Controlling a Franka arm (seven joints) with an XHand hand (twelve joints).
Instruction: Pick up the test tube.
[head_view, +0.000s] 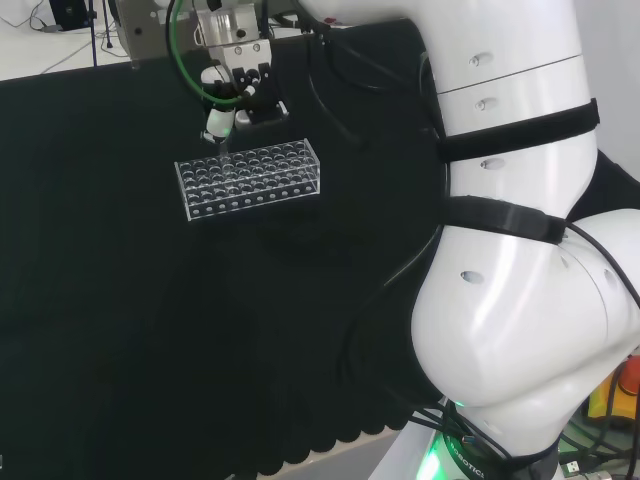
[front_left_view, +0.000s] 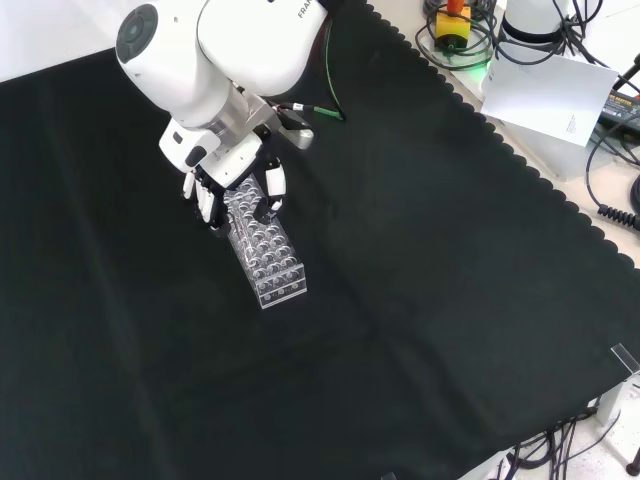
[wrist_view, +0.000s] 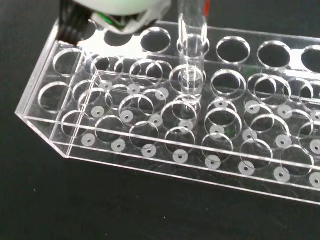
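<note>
A clear plastic test tube rack (head_view: 250, 200) with several rows of holes lies on the black cloth, also seen in the front view (front_left_view: 285, 292). A clear test tube (wrist_view: 191, 65) stands upright in a hole of the rack (wrist_view: 150, 167), near one end. Its top runs up toward the hand (wrist_view: 117, 12). In the head view the tube (head_view: 224, 152) is a faint line under the fingertips. The hand (head_view: 240, 95) hangs over the rack's far-left end, its fingers curled down around the tube's top. In the front view the hand (front_left_view: 235, 170) sits at the rack's upper end.
The arm's big white links (head_view: 520, 250) take up the right of the head view and stand above the hand in the front view (front_left_view: 200, 50). A white box (front_left_view: 545, 95) and cables lie beyond the cloth's scalloped edge (front_left_view: 520, 160) at the front view's upper right.
</note>
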